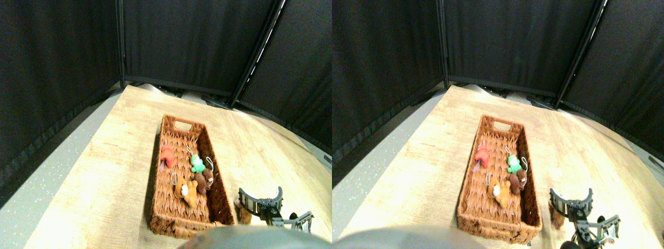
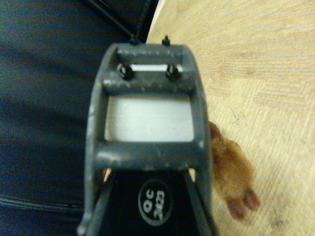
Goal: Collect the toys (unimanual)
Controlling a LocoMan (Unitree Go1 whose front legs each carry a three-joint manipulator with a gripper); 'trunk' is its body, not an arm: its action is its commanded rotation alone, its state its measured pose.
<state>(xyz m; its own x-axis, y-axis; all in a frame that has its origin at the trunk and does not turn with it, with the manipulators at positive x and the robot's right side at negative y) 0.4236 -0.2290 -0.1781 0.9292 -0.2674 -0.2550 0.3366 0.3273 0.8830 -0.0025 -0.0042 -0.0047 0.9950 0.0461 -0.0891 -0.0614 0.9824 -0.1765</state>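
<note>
- Wicker basket (image 1: 176, 220) sits lengthwise on the pale wood counter (image 1: 104, 176), handle cutout at the far end.
- Four toys are inside it: a red toy (image 1: 166, 154) against the left wall, a green toy (image 1: 197, 164) toward the right wall, a dark brown toy (image 1: 205, 179) just beside the green one on the near side, and an orange toy (image 1: 187, 193) closest to the camera, touching or nearly touching the dark brown one.
- One more is out on the counter – a fuzzy brown toy (image 1: 241, 211) just off the basket's near right corner. In the wrist view it lies right beside the jaw frame, little feet showing.
- The right claw (image 1: 263, 203) is low over the counter next to that toy. Can't tell whether the jaws are apart or closed – the gap isn't visible in either view.
- Black curtain panels (image 1: 197, 41) wall off the back.
</note>
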